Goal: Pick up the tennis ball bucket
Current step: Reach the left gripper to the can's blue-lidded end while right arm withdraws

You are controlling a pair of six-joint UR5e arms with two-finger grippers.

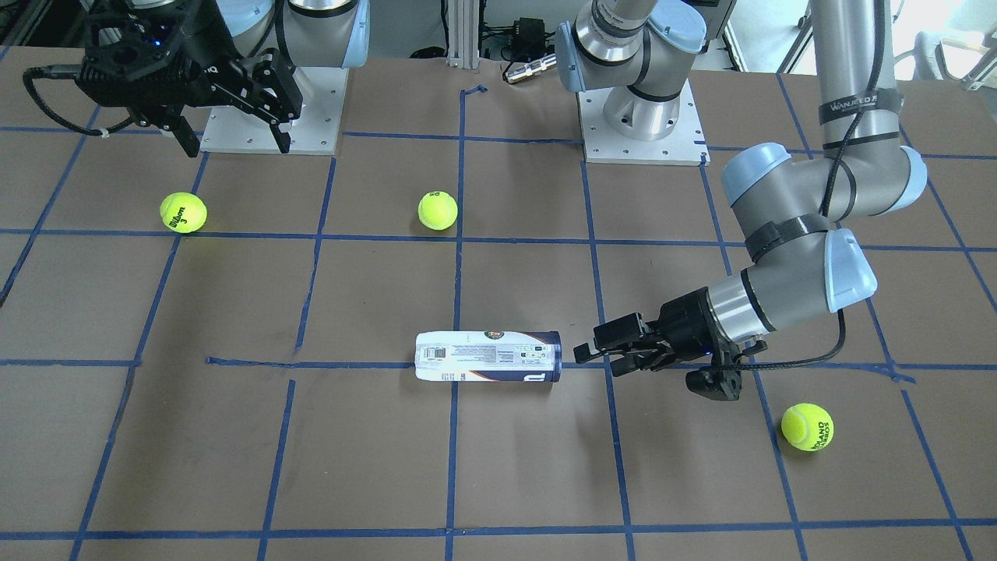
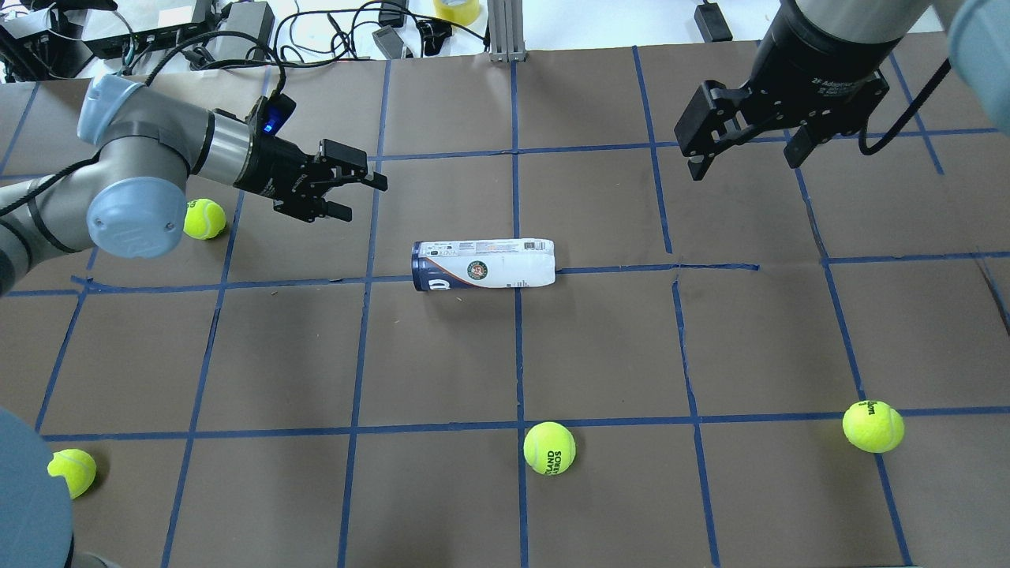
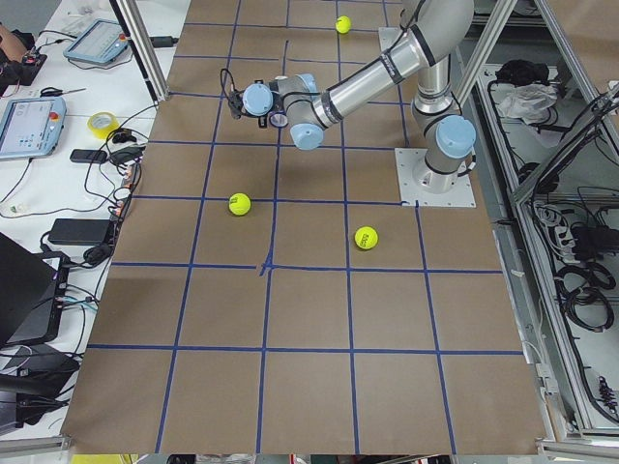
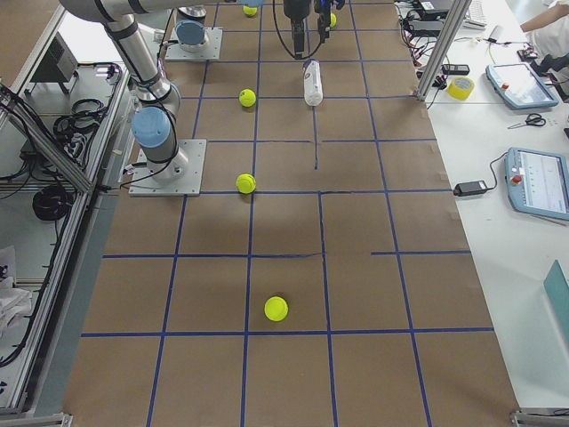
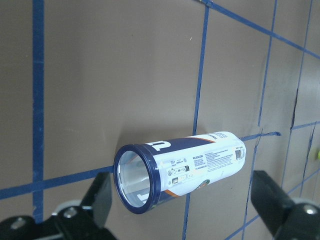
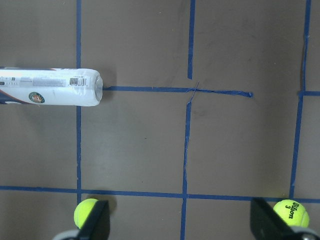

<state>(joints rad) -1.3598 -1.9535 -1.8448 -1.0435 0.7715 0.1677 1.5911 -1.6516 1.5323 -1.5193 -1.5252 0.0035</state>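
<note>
The tennis ball bucket (image 2: 483,264) lies on its side on the brown table near the middle, its dark blue rim toward my left arm. It also shows in the front view (image 1: 488,357) and the right side view (image 4: 311,82). My left gripper (image 2: 359,197) is open and empty, low over the table, a short way from the rim end and pointing at it (image 1: 596,358). In the left wrist view the can's open mouth (image 5: 134,180) faces the camera between the spread fingers (image 5: 100,200). My right gripper (image 2: 743,162) is open and empty, high above the table, apart from the can (image 6: 50,87).
Yellow tennis balls lie loose: one beside my left arm (image 2: 204,218), one in front of the can (image 2: 549,448), one at the front right (image 2: 873,426), one at the front left (image 2: 72,472). Blue tape lines grid the table. Cables and boxes lie beyond the far edge.
</note>
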